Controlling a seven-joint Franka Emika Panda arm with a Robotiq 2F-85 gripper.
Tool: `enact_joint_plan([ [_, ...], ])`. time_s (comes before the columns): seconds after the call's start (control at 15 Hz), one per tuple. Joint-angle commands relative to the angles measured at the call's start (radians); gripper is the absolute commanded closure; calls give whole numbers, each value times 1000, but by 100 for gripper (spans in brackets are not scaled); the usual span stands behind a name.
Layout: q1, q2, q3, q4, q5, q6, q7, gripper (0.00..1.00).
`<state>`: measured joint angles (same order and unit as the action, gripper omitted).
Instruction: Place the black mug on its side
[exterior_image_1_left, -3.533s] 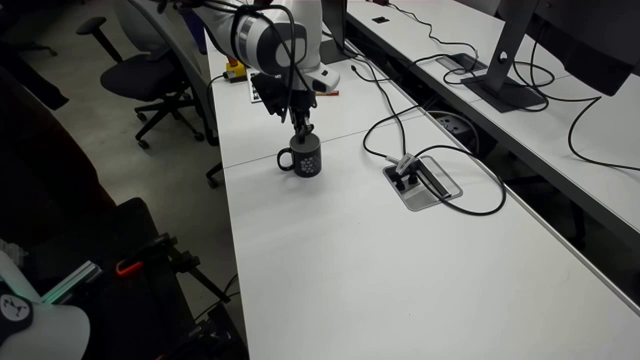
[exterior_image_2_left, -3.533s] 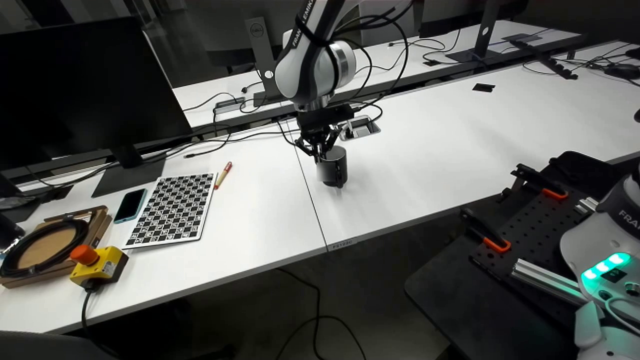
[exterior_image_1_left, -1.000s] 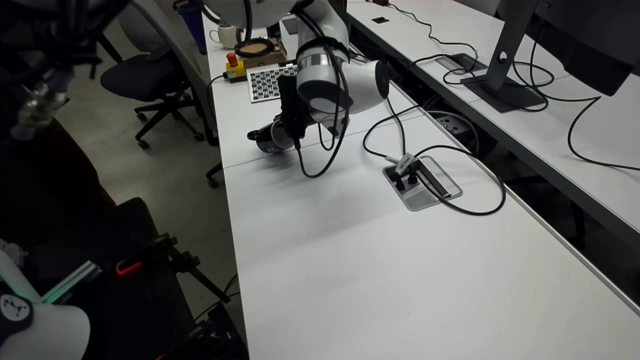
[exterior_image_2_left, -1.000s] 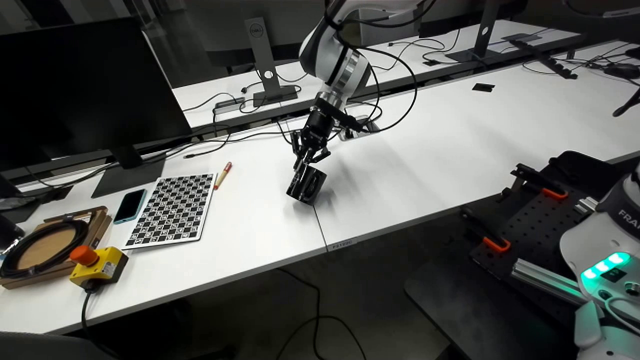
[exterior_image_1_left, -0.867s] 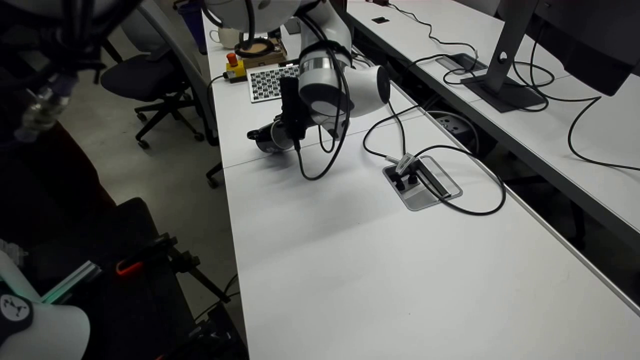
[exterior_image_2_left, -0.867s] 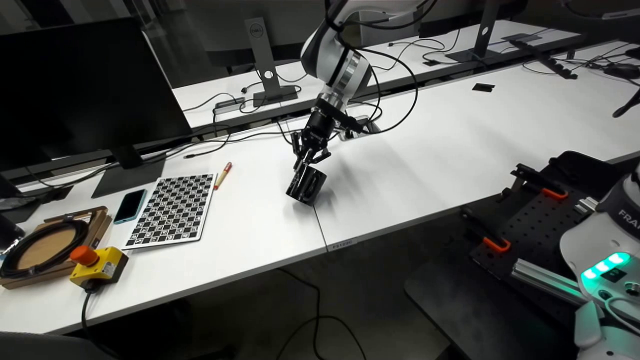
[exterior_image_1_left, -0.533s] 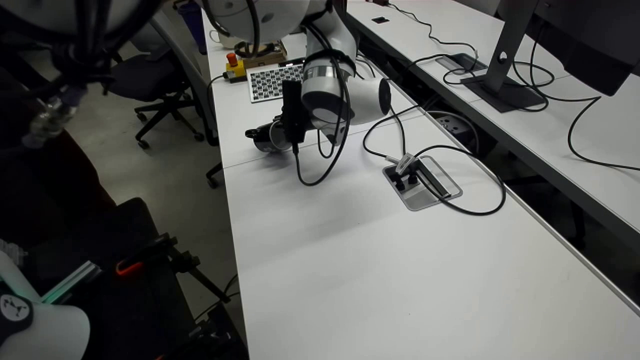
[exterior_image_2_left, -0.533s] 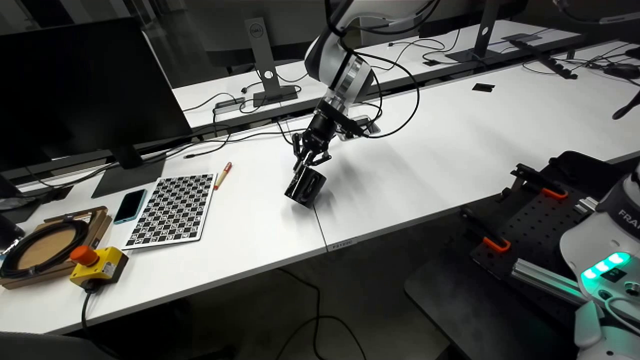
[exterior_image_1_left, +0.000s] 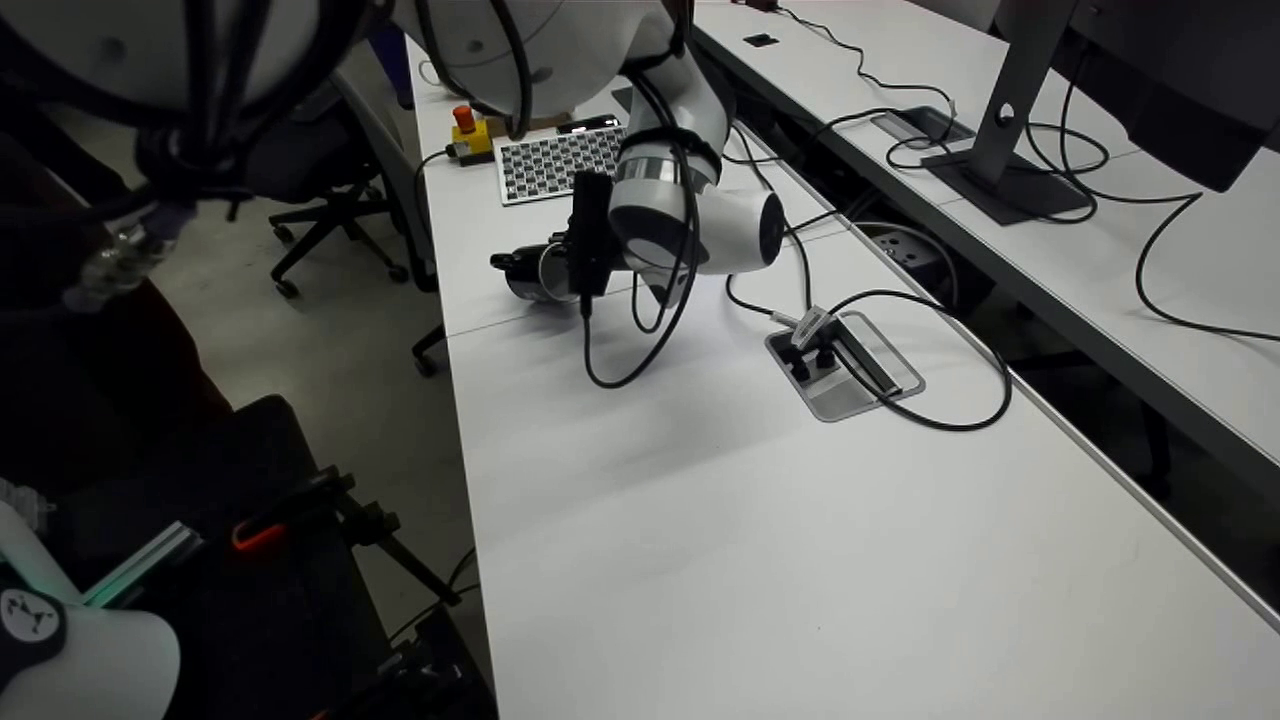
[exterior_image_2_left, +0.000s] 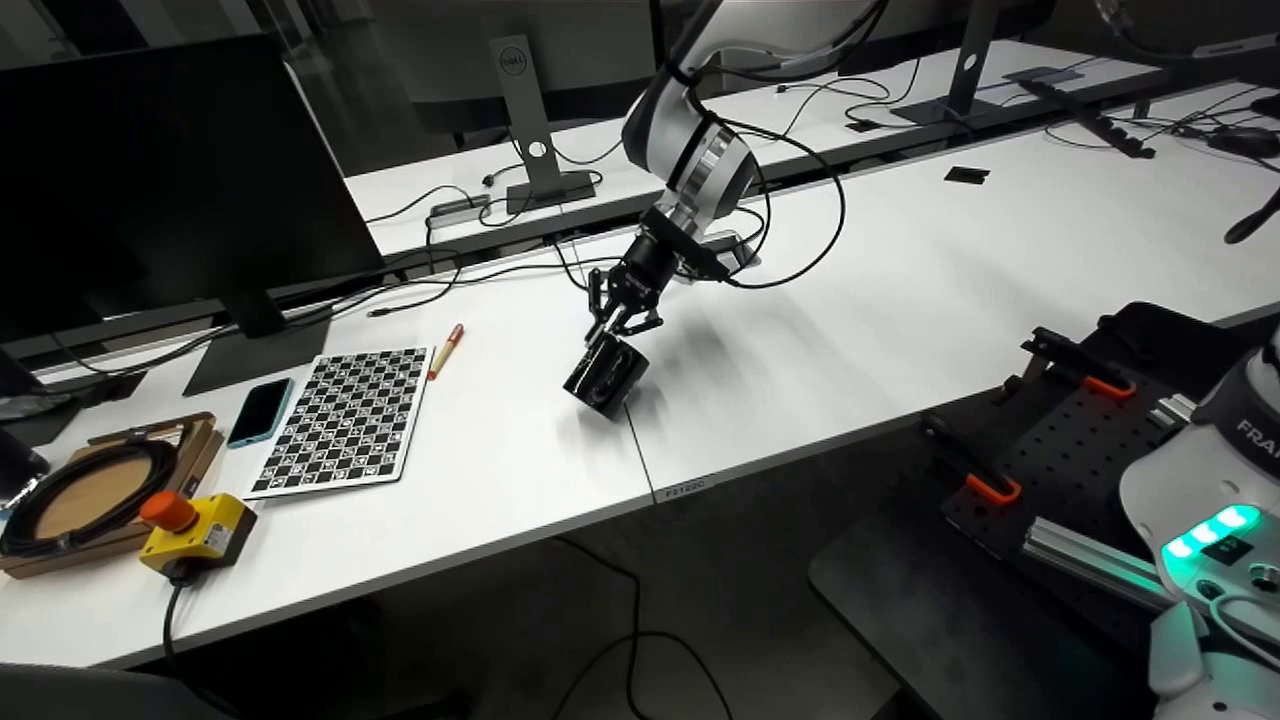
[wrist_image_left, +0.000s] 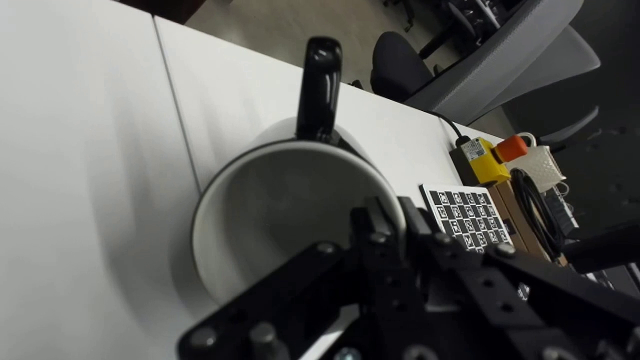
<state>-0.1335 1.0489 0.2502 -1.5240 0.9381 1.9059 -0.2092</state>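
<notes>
Mug (exterior_image_2_left: 605, 378) is held aslant over the desk (exterior_image_2_left: 480, 430) in an exterior view, mouth towards one o'clock, base towards seven; whether it touches the surface cannot be told. Tool (wrist_image_left: 394, 215) pinches the mug wall at three o'clock of the rim (wrist_image_left: 295, 145) in the wrist view, one finger inside, one outside. Handle (wrist_image_left: 320, 90) stands at twelve o'clock.

Step in hand, as judged: laying down, not yet complete. Recommended: rotate until the wall runs parallel with the desk, lower gently until it bears along its length, with the handle clear of the underside. Release only then, with a small opening, so that the inner finger does not drag the rim. Risk noted: a rounded body may roll until the handle stops it.

Materials: cylindrical exterior black and glossy, probably glazed ceramic, likely slippery; interior pale grey, duller. Desk smooth and white, its seam (exterior_image_2_left: 641, 451) at five o'clock from the mug. Further out, at nine o'clock, a slim pen (exterior_image_2_left: 446, 352), then a flat checkered board (exterior_image_2_left: 345, 420).
</notes>
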Motion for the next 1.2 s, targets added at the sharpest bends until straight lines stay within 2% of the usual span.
enact_joint_plan([
  [0.0,27,36,-35,49,57,-17,20,98],
  [0.87,55,39,-80,60,96,-22,29,98],
  [0.93,53,6,-76,25,101,-20,20,98],
  [1.0,53,6,-76,25,102,-21,20,90],
  [1.13,53,6,-76,25,102,-21,20,90],
])
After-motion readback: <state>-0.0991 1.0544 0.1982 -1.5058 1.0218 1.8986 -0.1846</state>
